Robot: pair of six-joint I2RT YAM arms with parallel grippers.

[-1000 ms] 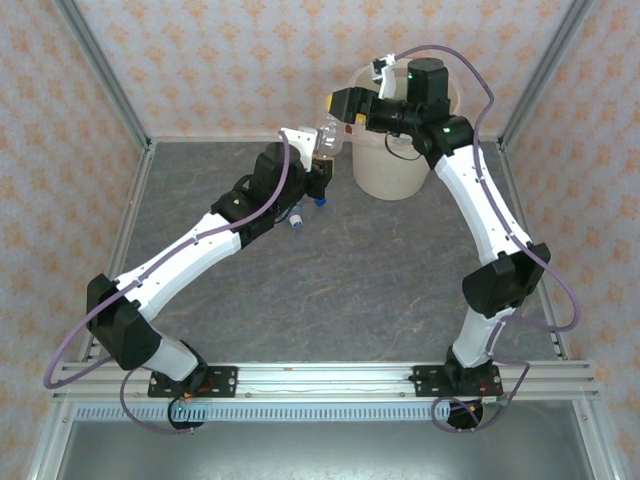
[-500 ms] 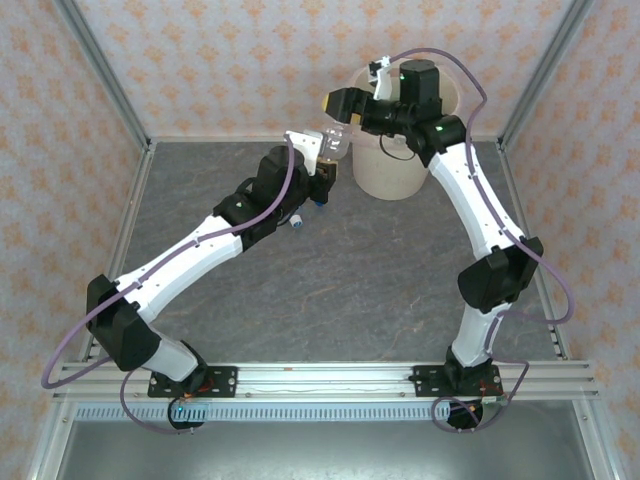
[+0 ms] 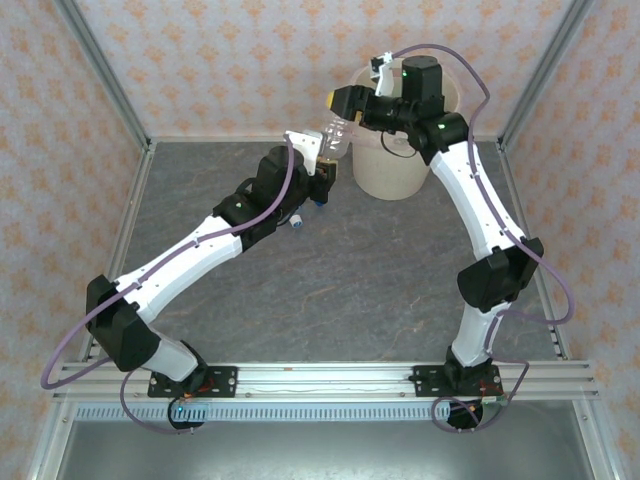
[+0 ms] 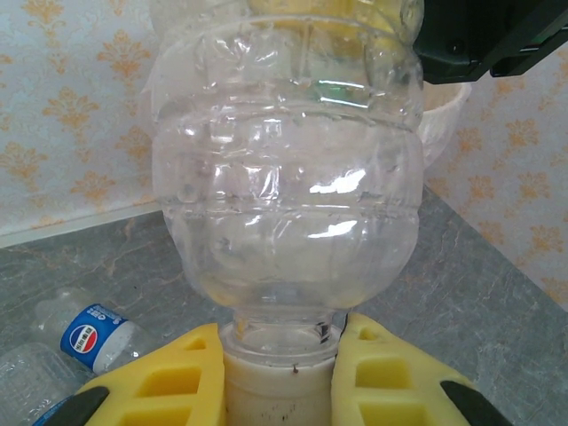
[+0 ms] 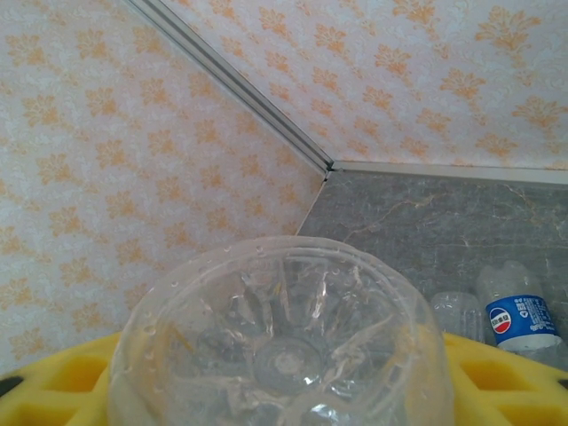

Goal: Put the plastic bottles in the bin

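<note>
A clear plastic bottle (image 3: 338, 135) hangs in the air just left of the cream-white bin (image 3: 400, 165), gripped at one end. My left gripper (image 3: 322, 168) is shut on its white cap; in the left wrist view the yellow fingers (image 4: 182, 377) pinch the cap below the bottle (image 4: 284, 169). My right gripper (image 3: 347, 103) is closing around the bottle's base (image 5: 284, 355), with yellow pads on both sides. The bin's rim (image 4: 444, 111) shows behind the bottle. More bottles with blue labels lie on the table (image 4: 89, 333) (image 5: 519, 319).
The dark grey tabletop (image 3: 350, 280) is fenced by patterned walls and metal corner posts (image 3: 105, 75). Blue-capped bottles (image 3: 297, 220) lie partly under my left forearm. The bin stands against the back wall, under my right wrist.
The bottle and both grippers have barely moved. The right gripper has closed in over the bottle's base.
</note>
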